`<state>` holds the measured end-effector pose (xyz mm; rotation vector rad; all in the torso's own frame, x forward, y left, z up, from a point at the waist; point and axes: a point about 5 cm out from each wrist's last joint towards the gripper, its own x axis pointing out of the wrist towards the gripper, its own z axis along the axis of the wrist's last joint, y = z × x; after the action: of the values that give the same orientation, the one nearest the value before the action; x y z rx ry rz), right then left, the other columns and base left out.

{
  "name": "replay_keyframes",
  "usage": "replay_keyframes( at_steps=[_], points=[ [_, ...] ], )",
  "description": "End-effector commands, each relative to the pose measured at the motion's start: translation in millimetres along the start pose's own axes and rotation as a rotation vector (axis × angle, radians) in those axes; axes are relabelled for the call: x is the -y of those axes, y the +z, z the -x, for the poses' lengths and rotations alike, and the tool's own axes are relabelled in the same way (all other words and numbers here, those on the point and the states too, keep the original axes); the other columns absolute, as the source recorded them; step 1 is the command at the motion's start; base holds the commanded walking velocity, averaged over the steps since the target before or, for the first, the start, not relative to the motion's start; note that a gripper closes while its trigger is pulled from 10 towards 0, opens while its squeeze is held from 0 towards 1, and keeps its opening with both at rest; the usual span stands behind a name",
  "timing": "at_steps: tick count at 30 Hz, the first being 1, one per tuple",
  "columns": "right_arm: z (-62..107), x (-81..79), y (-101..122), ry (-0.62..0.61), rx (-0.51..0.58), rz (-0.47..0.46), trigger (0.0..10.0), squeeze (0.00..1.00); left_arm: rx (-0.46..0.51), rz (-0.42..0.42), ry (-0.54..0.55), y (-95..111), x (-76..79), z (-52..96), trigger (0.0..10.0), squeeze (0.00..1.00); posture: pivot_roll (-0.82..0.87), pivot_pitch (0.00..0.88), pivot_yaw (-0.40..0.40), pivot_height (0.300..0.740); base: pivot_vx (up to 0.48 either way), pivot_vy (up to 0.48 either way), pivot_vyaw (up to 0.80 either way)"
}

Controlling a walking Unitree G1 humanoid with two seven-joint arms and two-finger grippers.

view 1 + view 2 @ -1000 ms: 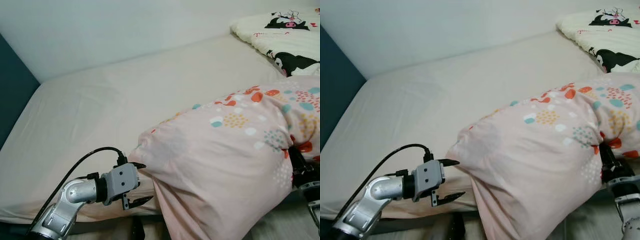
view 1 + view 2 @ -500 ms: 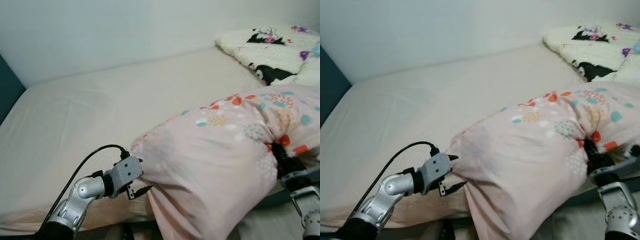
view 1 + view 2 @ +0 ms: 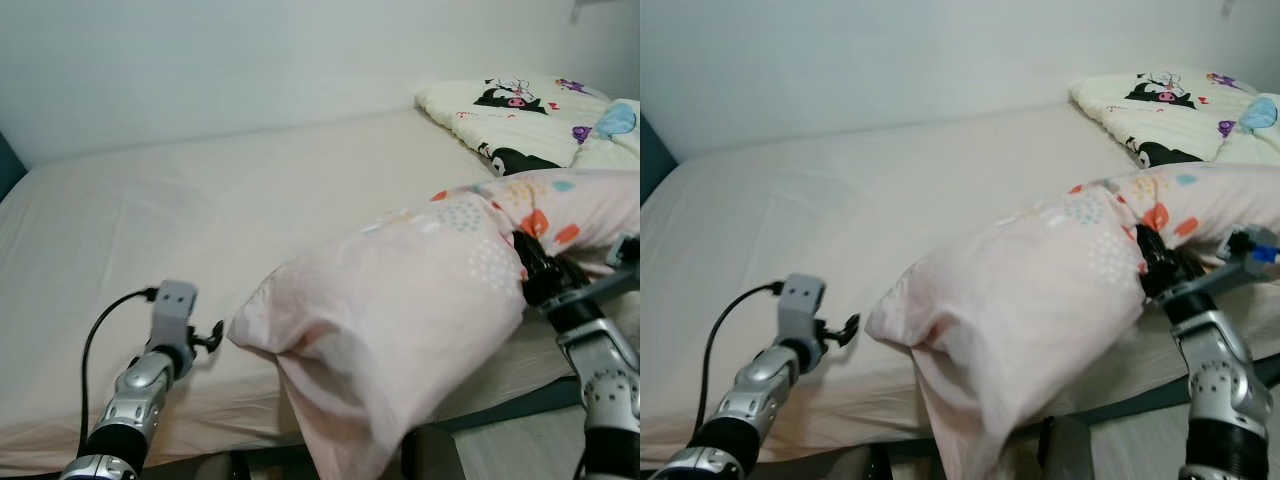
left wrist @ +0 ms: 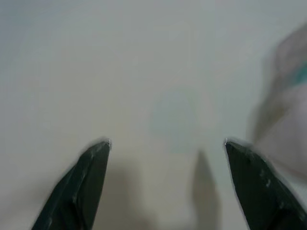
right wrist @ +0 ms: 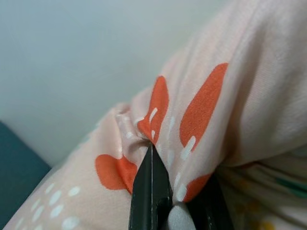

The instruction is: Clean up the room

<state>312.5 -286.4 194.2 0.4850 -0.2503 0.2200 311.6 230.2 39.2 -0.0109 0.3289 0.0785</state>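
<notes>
While pinched in the right claw (image 3: 527, 268), pillow (image 3: 420, 300) best carried up onto the bed (image 3: 200, 220) in one smooth lift, grip kept firm on the bunched cover, loose lower corner watched so no snag on the bed edge.

Left eye view: pink spotted pillow across the near right of the bed, lower corner hanging off the front edge at 6 o'clock. Right claw at 3 o'clock, fingers buried in a fold of the cover partway along the pillow, pressed together on fabric. Left claw (image 3: 207, 338) at 8 o'clock, low over the sheet, just beside the pillow's left corner but apart from it. Cartoon-print blanket (image 3: 510, 115) at 1 o'clock by the wall.

Right eye view: same layout; pillow's left tip near the left claw with a gap between, bulk of the pillow lying from the right claw toward 9 o'clock.

Left wrist view: fingers (image 4: 88, 179) spread wide, nothing between, pale sheet ahead, blurred pillow edge beside one finger.

Right wrist view: black fingers (image 5: 149, 191) closed tight on an orange-spotted fold of the cover, fabric wrapped round the tips, pillow bulging away beyond.
</notes>
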Motion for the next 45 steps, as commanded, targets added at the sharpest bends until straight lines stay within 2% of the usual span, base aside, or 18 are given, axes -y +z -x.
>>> replay_keyframes(
  at_steps=[1, 2, 3, 4, 5, 6, 7, 9, 12, 13, 16, 19, 26, 29, 36, 38, 42, 45],
  points=[
    [-14.3, -12.5, 11.9, 0.089, 0.030, 0.050, 0.0, 0.00, -0.041, 0.083, 0.064, -7.5, -5.2, 0.4, 10.0, 0.00, 0.01, 0.000, 0.030, 0.538, 0.000, 0.000, 0.00],
    [-14.3, -12.5, 11.9, 0.089, 0.030, 0.050, 0.0, 0.00, -0.041, 0.083, 0.064, -7.5, -5.2, 0.4, 10.0, 0.00, 0.01, 0.000, 0.030, 0.538, 0.000, 0.000, 0.00],
    [-24.8, -15.0, 22.4, 0.113, 0.044, 0.074, 0.0, 0.00, -0.052, 0.100, 0.083, -9.3, -5.2, 0.2, 10.0, 0.00, 0.01, 0.000, 0.022, 0.543, -0.416, 0.000, 0.00],
    [-24.8, -15.0, 22.4, 0.113, 0.044, 0.074, 0.0, 0.00, -0.052, 0.100, 0.083, -9.3, -5.2, 0.2, 10.0, 0.00, 0.01, 0.000, 0.022, 0.543, -0.416, 0.000, 0.00],
    [-34.2, -18.1, 33.0, 0.135, 0.059, 0.094, 0.0, 0.00, -0.055, 0.108, 0.089, -9.5, -3.8, -0.3, 10.0, 0.00, 0.01, 0.000, 0.017, 0.548, -0.480, 0.000, 0.00],
    [-34.2, -18.1, 33.0, 0.135, 0.059, 0.094, 0.0, 0.00, -0.055, 0.108, 0.089, -9.5, -3.8, -0.3, 10.0, 0.00, 0.01, 0.000, 0.017, 0.548, -0.480, 0.000, 0.00],
    [-41.3, -21.6, 41.6, 0.153, 0.073, 0.113, 0.0, 0.00, -0.057, 0.113, 0.097, -9.0, -1.8, -1.6, 10.0, 0.00, 0.02, 0.000, 0.012, 0.553, -0.480, 0.000, 0.00],
    [-41.3, -21.6, 41.6, 0.153, 0.073, 0.113, 0.0, 0.00, -0.057, 0.113, 0.097, -9.0, -1.8, -1.6, 10.0, 0.00, 0.02, 0.000, 0.012, 0.553, -0.480, 0.000, 0.00],
    [-54.0, -42.1, 49.2, 0.238, 0.096, 0.141, 0.0, 0.00, -0.032, 0.132, 0.117, -7.5, 1.8, -2.9, 10.0, 0.00, 0.03, 0.000, -0.006, 0.567, -0.332, 0.000, 0.00],
    [-54.0, -42.1, 49.2, 0.238, 0.096, 0.141, 0.0, 0.00, -0.032, 0.132, 0.117, -7.5, 1.8, -2.9, 10.0, 0.00, 0.03, 0.000, -0.006, 0.567, -0.259, 0.000, 0.00],
    [-55.1, -50.5, 41.5, 0.268, 0.085, 0.145, 0.0, 0.00, -0.043, 0.125, 0.131, -13.5, 0.2, -0.6, 10.0, 0.00, 0.03, 0.000, -0.005, 0.581, 0.000, 0.000, 0.00],
    [-53.7, -52.0, 31.8, 0.276, 0.056, 0.157, 0.0, 0.00, -0.073, 0.124, 0.154, -21.5, -4.0, 2.5, 10.0, 0.00, 0.03, 0.000, -0.002, 0.596, 0.000, 0.000, 0.00],
    [-52.6, -47.5, 22.7, 0.260, 0.023, 0.166, 0.0, 0.00, -0.119, 0.136, 0.192, -31.1, -10.5, 6.5, 10.0, 0.00, 0.03, 0.000, 0.002, 0.615, 0.000, 0.000, 0.00],
    [-47.8, -40.8, 10.8, 0.221, -0.003, 0.155, 0.0, 0.00, -0.181, 0.101, 0.203, -45.5, -13.9, 13.1, 10.0, 0.00, 0.02, 0.000, 0.010, 0.629, 0.000, 0.000, 0.00],
    [-40.0, -38.0, -2.0, 0.197, -0.025, 0.131, 0.0, 0.00, -0.263, 0.072, 0.213, -67.1, -16.4, 24.4, 10.0, 0.00, 0.02, 0.000, 0.014, 0.643, 0.000, 0.000, 0.00],
    [-35.4, -38.3, -11.2, 0.190, -0.041, 0.116, 0.0, 0.00, -0.324, 0.062, 0.224, -82.1, -18.1, 33.2, 10.0, 0.00, 0.01, 0.000, 0.014, 0.653, 0.000, 0.000, 0.00],
    [-33.1, -36.8, -19.7, 0.173, -0.053, 0.094, 0.0, 0.00, -0.387, 0.028, 0.226, -93.6, -17.4, 39.7, 10.0, 0.00, 0.01, 0.000, 0.014, 0.667, -0.234, 0.000, 0.00],
    [-32.8, -36.2, -22.4, 0.170, -0.058, 0.089, 0.0, 0.00, -0.394, 0.021, 0.224, -95.6, -16.9, 40.9, 10.0, 0.00, 0.01, 0.000, 0.013, 0.672, -0.471, 0.000, 0.00]
  ],
)
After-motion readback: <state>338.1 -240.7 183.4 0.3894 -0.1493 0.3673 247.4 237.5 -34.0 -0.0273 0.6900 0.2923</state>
